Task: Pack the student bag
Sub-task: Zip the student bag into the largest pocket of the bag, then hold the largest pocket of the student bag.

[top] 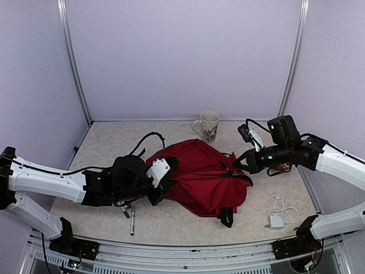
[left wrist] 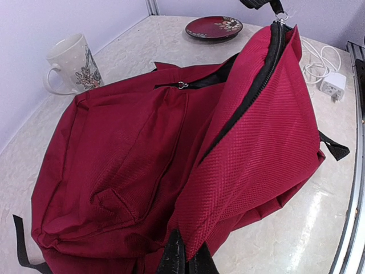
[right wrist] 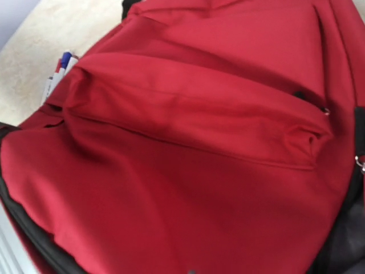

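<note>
From above, the student bag (top: 202,180) lies in the middle of the surface (top: 102,142). The left pincer (top: 170,176) is pressed together on the bag's left edge. The right pincer (top: 237,163) is pressed together at the bag's right edge. A mug (top: 208,125) stands behind the bag, markers (top: 132,216) lie near-left of it, and a white charger (top: 276,221) lies to its right.

In the left wrist view, black fingers (left wrist: 174,257) pinch a raised flap of the bag by its zipper, and a plate (left wrist: 214,27) sits beyond the bag.

In the right wrist view, the bag's red fabric fills the frame, with the markers showing past its edge.
</note>
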Controlling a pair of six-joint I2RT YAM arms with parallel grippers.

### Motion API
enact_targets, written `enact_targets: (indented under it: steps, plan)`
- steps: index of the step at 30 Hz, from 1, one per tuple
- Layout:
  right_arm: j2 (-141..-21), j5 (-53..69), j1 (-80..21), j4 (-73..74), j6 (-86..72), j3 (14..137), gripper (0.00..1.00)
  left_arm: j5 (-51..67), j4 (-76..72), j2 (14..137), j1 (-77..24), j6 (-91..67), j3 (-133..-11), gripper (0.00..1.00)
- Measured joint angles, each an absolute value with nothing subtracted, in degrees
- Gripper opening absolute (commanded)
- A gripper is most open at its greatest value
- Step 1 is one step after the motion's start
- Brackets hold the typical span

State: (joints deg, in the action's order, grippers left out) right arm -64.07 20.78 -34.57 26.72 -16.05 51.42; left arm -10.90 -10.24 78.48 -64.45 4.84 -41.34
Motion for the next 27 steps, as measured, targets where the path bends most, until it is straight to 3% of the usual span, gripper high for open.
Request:
enact_targets:
  steps: [1, 3, 4, 6, 9, 14, 22, 24, 26, 27]
  plan:
    - [-64.2, 21.1, -34.3, 27.1, -15.8, 51.9, 0.00, -10.9, -10.0, 78.3, -64.6, 4.8, -41.3, 0.09]
    - [-65.0, 22.2, -34.3, 27.4, -15.3, 53.6, 0.00, -11.0, -9.5, 78.3, -65.4, 5.0, -41.3, 0.60]
    - [-65.5, 22.7, -34.3, 27.3, -15.2, 54.2, 0.00, -11.3, -8.8, 78.3, -65.9, 5.4, -41.5, 0.75]
    - [-66.7, 23.7, -34.4, 27.3, -14.9, 55.8, 0.00, -12.2, -7.5, 78.8, -67.5, 6.1, -42.5, 0.87]
    - [-68.2, 24.7, -34.8, 27.0, -14.8, 57.1, 0.00, -13.4, -6.1, 80.9, -70.3, 7.6, -47.0, 0.91]
    - [-68.6, 26.5, -35.2, 25.9, -15.3, 57.2, 0.00, -14.0, -5.7, 86.1, -72.9, 10.6, -59.2, 0.85]
    - [-68.4, 27.0, -35.4, 24.4, -16.8, 57.0, 0.00, -14.3, -6.3, 100.4, -73.4, 13.8, -69.1, 0.53]
    - [-68.4, 27.0, -35.4, 24.1, -17.1, 56.8, 0.00, -14.2, -5.1, 103.1, -73.1, 14.1, -69.8, 0.36]
    - [-68.4, 26.9, -35.4, 23.9, -17.3, 56.5, 0.00, -13.8, -4.5, 104.3, -72.8, 13.8, -70.1, 0.02]
    - [-68.4, 26.9, -35.4, 23.9, -17.4, 56.4, 0.00, -13.8, -4.3, 104.5, -72.7, 13.8, -70.3, 0.00]
